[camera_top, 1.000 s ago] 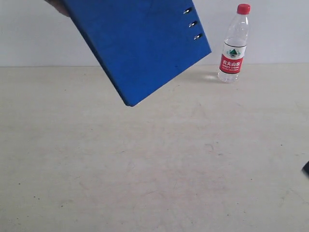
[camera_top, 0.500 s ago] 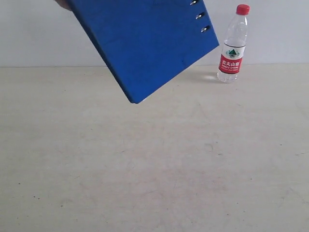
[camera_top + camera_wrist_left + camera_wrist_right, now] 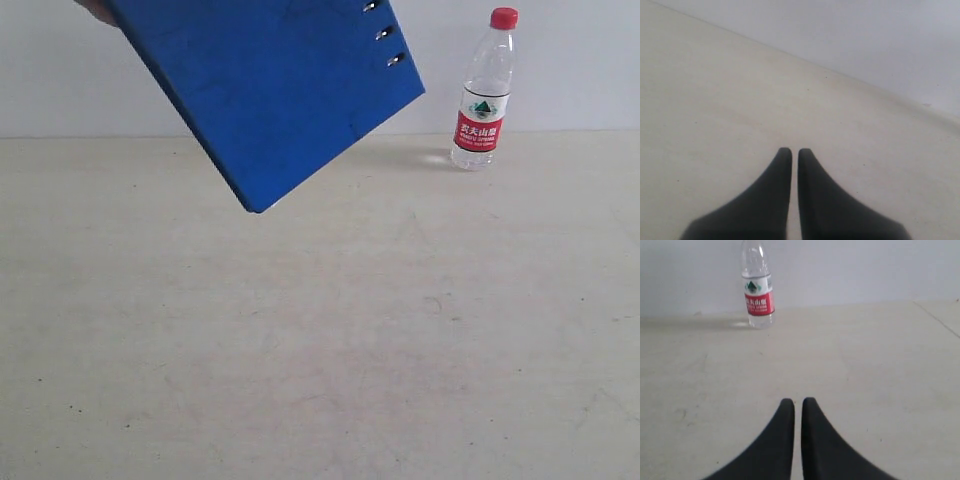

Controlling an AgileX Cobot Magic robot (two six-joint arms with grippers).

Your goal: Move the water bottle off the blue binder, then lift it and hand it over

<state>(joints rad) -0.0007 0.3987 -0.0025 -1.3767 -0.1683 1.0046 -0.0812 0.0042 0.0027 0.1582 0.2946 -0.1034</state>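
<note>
The blue binder (image 3: 270,85) hangs tilted in the air at the upper left of the exterior view, held by a person's hand (image 3: 97,10) at its top corner; three ring holes show along its right edge. The water bottle (image 3: 483,92) stands upright on the table at the back right, apart from the binder, and also shows far ahead in the right wrist view as the water bottle (image 3: 757,287). My left gripper (image 3: 790,151) is shut with nothing in it over bare table. My right gripper (image 3: 797,402) is shut and empty, well short of the bottle. Neither gripper shows in the exterior view.
A pale, lightly scuffed table (image 3: 320,330) fills the scene, backed by a white wall (image 3: 570,60). A seam or table edge (image 3: 937,320) runs diagonally in the right wrist view.
The hand-held binder swung right, then shifted back to the left and slightly up. The bottle has stayed put. A dark shape at the exterior view's right edge has gone.
</note>
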